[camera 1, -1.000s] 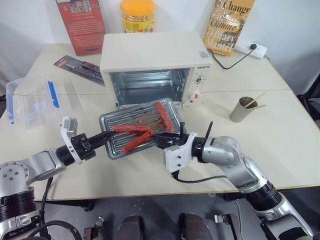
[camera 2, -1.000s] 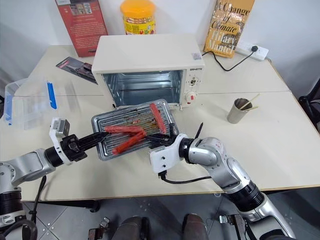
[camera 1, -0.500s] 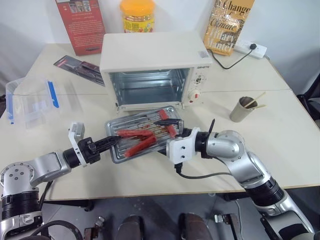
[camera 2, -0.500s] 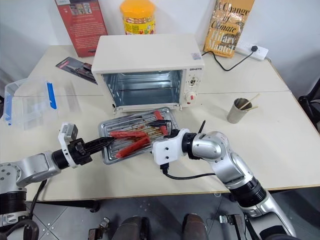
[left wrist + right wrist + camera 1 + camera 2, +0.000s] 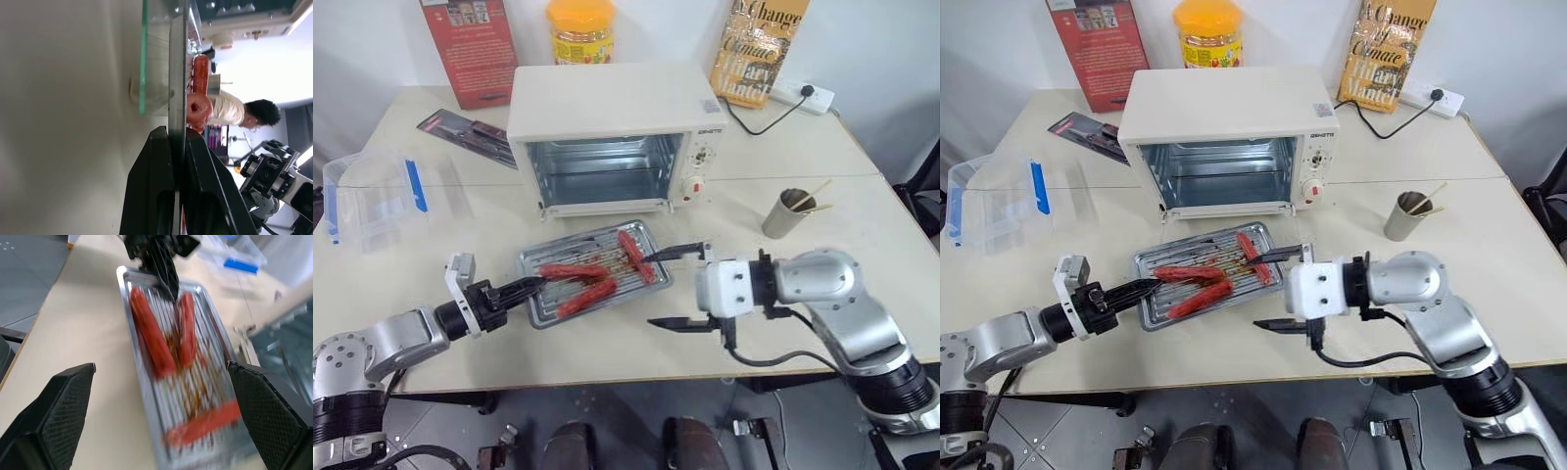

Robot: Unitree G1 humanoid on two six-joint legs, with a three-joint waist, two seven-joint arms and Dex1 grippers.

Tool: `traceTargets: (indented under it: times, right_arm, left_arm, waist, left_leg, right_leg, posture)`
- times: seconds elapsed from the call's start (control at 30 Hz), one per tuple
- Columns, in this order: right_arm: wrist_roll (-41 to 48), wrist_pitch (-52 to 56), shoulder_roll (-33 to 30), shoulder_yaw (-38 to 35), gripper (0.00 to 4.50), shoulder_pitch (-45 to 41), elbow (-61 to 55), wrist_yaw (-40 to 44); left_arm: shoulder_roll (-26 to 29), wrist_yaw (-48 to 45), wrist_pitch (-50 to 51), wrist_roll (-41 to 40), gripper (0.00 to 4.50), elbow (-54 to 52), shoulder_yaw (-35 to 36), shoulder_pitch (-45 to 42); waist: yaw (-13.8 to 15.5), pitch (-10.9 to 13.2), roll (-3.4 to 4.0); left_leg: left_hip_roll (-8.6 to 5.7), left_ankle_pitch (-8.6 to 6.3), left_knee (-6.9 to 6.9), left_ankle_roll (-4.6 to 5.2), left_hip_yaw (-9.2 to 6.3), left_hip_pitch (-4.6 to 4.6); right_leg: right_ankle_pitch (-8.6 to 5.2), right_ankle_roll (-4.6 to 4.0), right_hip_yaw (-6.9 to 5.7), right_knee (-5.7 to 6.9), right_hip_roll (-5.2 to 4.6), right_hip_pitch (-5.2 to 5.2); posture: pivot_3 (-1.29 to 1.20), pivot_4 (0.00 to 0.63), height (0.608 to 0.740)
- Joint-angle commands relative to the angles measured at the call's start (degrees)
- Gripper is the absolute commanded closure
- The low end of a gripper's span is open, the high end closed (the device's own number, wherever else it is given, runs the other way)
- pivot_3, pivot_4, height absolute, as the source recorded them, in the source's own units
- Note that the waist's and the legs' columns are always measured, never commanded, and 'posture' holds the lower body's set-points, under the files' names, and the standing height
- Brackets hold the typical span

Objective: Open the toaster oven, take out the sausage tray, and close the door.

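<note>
- The sausage tray (image 5: 590, 279) sits on the table (image 5: 862, 264), just in front of the toaster oven (image 5: 615, 135).
- The left gripper (image 5: 530, 285) is clenched on the tray's rim.
- The right gripper (image 5: 680, 286) is spread wide, just beside the tray, gripping nothing.
- The book (image 5: 758, 49) behind reads "Change".

one toaster oven (image 5: 607, 122); one sausage tray (image 5: 540, 305); seemingly three sausages (image 5: 635, 257)

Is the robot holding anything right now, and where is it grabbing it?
The left gripper pinches the sausage tray by its rim. The right gripper is open, holding nothing.
</note>
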Motion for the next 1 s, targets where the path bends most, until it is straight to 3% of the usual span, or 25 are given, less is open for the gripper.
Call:
traceTargets:
  times: [0.03, 0.37, 0.5, 0.67, 0.83, 0.87, 1.0]
  right_arm:
    - [2.5, 0.5, -1.7, -3.0, 0.03, -0.1, 1.3, 1.1]
    - [0.0, -3.5, -4.6, -5.7, 0.03, 0.5, 15.1, 1.7]
    - [-0.9, -6.6, -3.7, -6.3, 0.90, 1.0, 21.4, 0.8]
    - [-3.8, -12.2, -2.9, -4.2, 2.54, 1.2, 29.7, 1.6]
    - [-6.2, -16.4, 1.7, -2.2, 4.25, -0.8, 38.2, 0.3]
    - [-6.7, -17.2, 2.5, -1.8, 4.48, -1.2, 39.8, 0.1]
    - [-8.9, -20.7, 7.0, 0.1, 4.48, -3.5, 46.8, -1.4]
  left_arm:
    - [-0.5, -0.5, -0.9, -2.8, 4.50, -3.7, 1.6, 0.9]
    - [-4.1, -1.9, -3.6, -2.8, 4.50, -12.0, 10.9, 10.2]
    - [-6.9, -1.7, -5.7, -2.8, 4.50, -15.5, 16.0, 16.4]
    - [-12.5, -0.7, -10.0, -2.8, 4.50, -21.5, 20.6, 23.5]
    - [-18.7, 1.0, -16.1, -2.8, 4.50, -27.8, 23.5, 29.2]
    - [-19.3, 1.3, -16.9, -2.8, 4.50, -28.6, 23.9, 30.0]
    - [-22.9, 1.3, -20.9, -2.8, 4.50, -31.2, 26.7, 34.2]
  waist:
    - [0.0, 0.0, 0.00]
    - [-0.1, 0.0, -0.01]
    - [-0.1, 0.0, -0.02]
    - [0.1, 0.0, -0.02]
    - [0.1, 0.0, -0.03]
    - [0.0, 0.0, -0.03]
    - [-0.2, 0.0, -0.04]
  left_leg:
    - [0.00, 0.00, 0.00, 0.00, 0.01, -0.01]
    - [-0.01, 0.00, -0.02, 0.01, 0.19, -0.01]
    - [0.00, -0.01, -0.03, 0.01, 0.21, 0.00]
    - [0.00, -0.02, 0.00, 0.02, 0.23, -0.02]
    - [0.01, -0.04, 0.05, 0.04, 0.24, 0.00]
    - [0.01, -0.04, 0.06, 0.04, 0.24, -0.01]
    - [0.02, -0.05, 0.06, 0.03, 0.25, 0.00]
  right_leg:
    - [0.00, 0.00, 0.00, -0.01, 0.00, 0.00]
    - [0.00, -0.01, 0.01, -0.10, 0.00, 0.00]
    - [-0.01, -0.01, 0.05, -0.13, 0.00, 0.01]
    - [-0.01, -0.01, 0.06, -0.24, 0.00, 0.05]
    - [-0.02, -0.04, 0.07, -0.32, 0.01, 0.12]
    - [-0.02, -0.05, 0.07, -0.33, 0.01, 0.12]
    - [-0.02, -0.05, 0.10, -0.41, 0.02, 0.14]
  posture:
    - [0.00, 0.150, 0.740]
    - [0.00, 0.150, 0.740]
    - [0.00, 0.150, 0.740]
    - [0.00, 0.150, 0.740]
    - [0.00, 0.150, 0.740]
    - [0.00, 0.150, 0.740]
    - [0.00, 0.150, 0.740]
